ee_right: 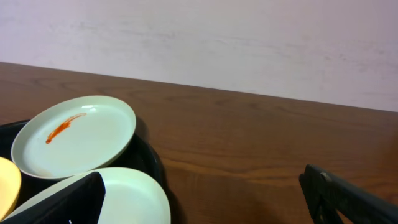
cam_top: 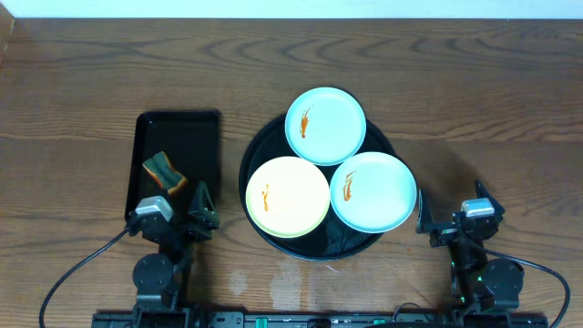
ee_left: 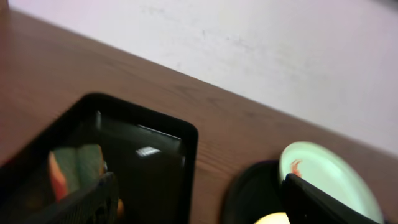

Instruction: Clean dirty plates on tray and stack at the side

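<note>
Three plates lie on the round black tray (cam_top: 258,153). A mint-green plate (cam_top: 325,125) is at the back, another mint-green plate (cam_top: 373,192) at the right, a pale yellow plate (cam_top: 288,197) at the left front. Each bears an orange smear. My left gripper (cam_top: 199,208) is open and empty, near the table's front, over the front part of the rectangular tray. My right gripper (cam_top: 451,211) is open and empty, right of the round tray. The right wrist view shows the back mint plate (ee_right: 74,134) and the right mint plate (ee_right: 127,200).
A smaller rectangular black tray (cam_top: 178,128) lies left of the round tray and holds a green and orange sponge (cam_top: 164,171). The left wrist view shows this tray (ee_left: 155,134) and the sponge (ee_left: 74,168). Bare wooden table lies around both trays.
</note>
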You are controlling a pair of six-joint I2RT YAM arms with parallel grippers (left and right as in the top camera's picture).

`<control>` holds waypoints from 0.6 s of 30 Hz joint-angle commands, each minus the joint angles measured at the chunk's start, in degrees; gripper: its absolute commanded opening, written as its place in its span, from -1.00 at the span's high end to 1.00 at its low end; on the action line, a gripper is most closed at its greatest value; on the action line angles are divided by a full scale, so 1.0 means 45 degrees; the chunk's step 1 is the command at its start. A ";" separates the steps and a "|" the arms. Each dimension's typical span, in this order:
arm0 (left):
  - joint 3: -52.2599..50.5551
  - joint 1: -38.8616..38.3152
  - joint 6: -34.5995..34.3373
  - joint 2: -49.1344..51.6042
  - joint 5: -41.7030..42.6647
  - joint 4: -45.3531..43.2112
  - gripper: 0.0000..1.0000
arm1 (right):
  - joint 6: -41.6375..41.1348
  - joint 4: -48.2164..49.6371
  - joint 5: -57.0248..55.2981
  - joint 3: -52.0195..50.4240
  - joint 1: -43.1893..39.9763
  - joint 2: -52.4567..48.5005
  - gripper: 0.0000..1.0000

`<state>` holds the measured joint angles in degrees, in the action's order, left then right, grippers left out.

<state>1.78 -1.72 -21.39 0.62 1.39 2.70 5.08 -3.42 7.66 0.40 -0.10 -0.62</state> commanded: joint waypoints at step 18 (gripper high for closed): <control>0.3521 0.0005 0.1365 0.1107 -0.2259 -0.1030 -0.68 | 0.0126 -0.0053 -0.0068 -0.0015 -0.0126 0.0053 -0.98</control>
<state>10.90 -1.72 -19.38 2.72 -2.42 -4.99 5.08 -3.42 7.66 0.40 -0.10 -0.62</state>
